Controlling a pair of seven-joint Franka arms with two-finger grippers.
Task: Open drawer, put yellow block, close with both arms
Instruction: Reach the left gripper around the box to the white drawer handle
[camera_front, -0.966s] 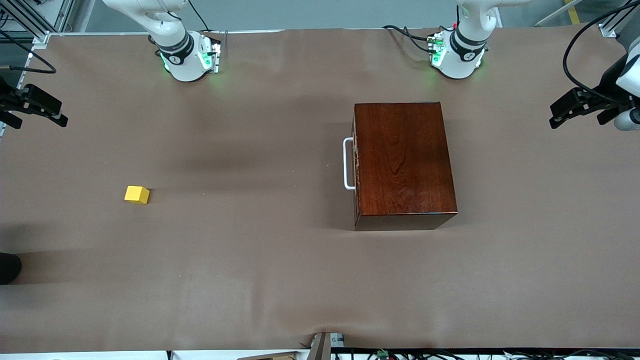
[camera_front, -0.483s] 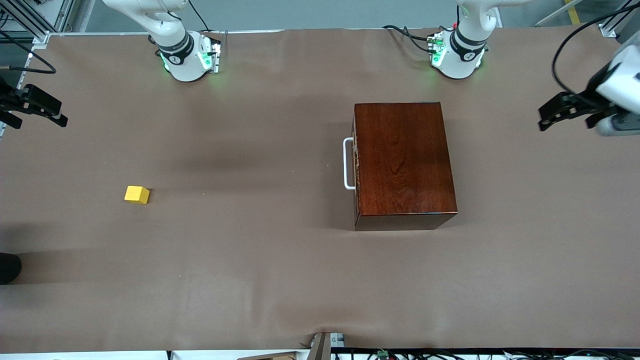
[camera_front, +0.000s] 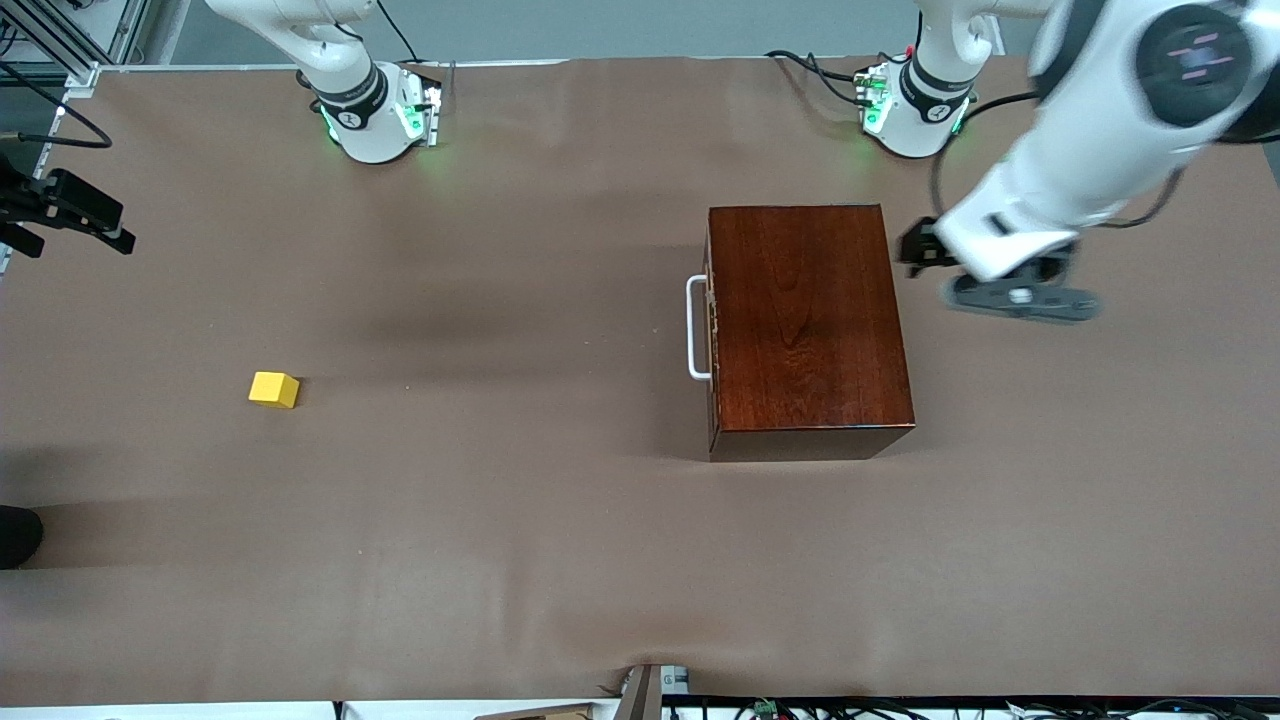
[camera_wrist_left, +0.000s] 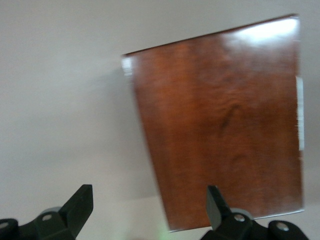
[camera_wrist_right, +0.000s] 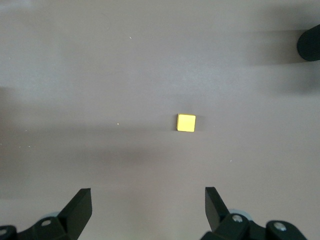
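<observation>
Handle (camera_front: 696, 328) was what our opening move turned on: it sat on the closed drawer (camera_front: 711, 330) at the box's (camera_front: 806, 315) nine-o'clock face, while our left gripper (camera_front: 915, 252), fingers (camera_wrist_left: 80, 205) spread and empty, hung at the box's three-o'clock edge. We judged it must cross over the lid. Our right gripper (camera_front: 95, 215), also spread, waited over the table (camera_front: 500, 520), the yellow block (camera_front: 274, 389) lying toward its five o'clock.

A brown cloth (camera_front: 500, 560) is covering the worktop; cables (camera_front: 900, 708) are lying along its near edge.
</observation>
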